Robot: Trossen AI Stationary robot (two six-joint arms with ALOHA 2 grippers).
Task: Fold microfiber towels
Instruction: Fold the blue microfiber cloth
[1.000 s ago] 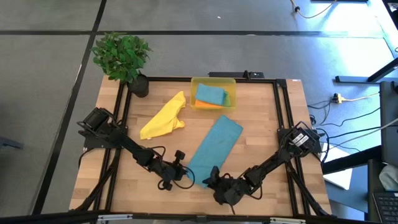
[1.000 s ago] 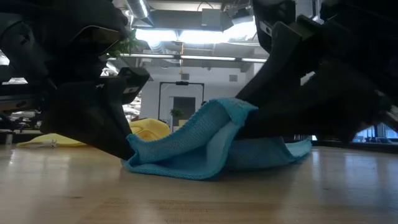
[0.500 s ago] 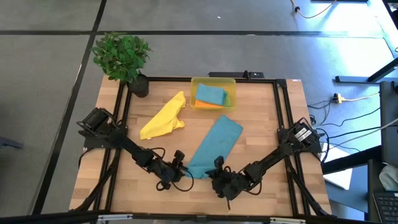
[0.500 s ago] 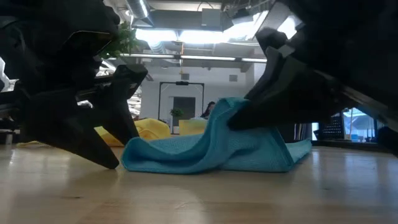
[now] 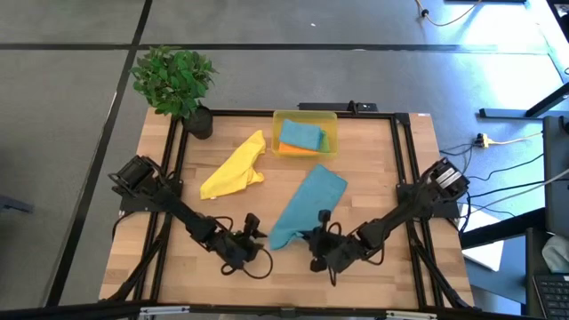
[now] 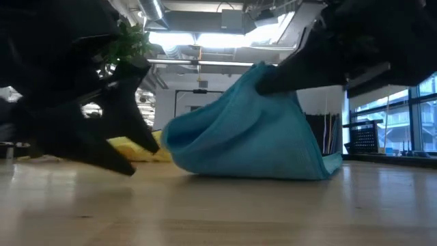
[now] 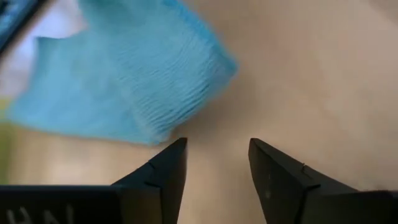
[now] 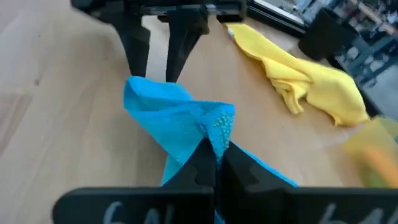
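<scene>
**Change noted.** A second ago both grippers pinched the near end of the teal towel (image 5: 302,212). The left gripper (image 5: 255,242) has since let go and stayed almost where it was; its fingers (image 7: 163,169) stand apart over bare wood, just short of the cloth. The right gripper (image 5: 317,242) has clamped tight on a near corner and raised it, so the near part of the cloth now stands up in a tall billow where it lay low before. Judged meaning: the right arm holds the near corner up while the left gripper is to take hold of the near end again; the fold is not yet laid down.

**Items, near to far.**

1. Table (image 5: 382,151): pale wood planks, smooth, framed by dark rails.
2. Teal towel: soft, finely ribbed microfiber; a long strip running from near centre to far right, far end flat, near end lifted and draped in loose rounded folds. Pinched corner bunched between the right gripper's closed fingers (image 8: 205,163).
3. Yellow towel (image 5: 235,169): left of centre, crumpled into a slack, twisted heap, unfolded.
4. Yellow bin (image 5: 305,116): translucent plastic, rectangular, at the far edge; holds a folded teal cloth (image 5: 300,135) lying on something orange.
5. Potted plant (image 5: 175,82): leafy green, dark pot, far left corner.
</scene>
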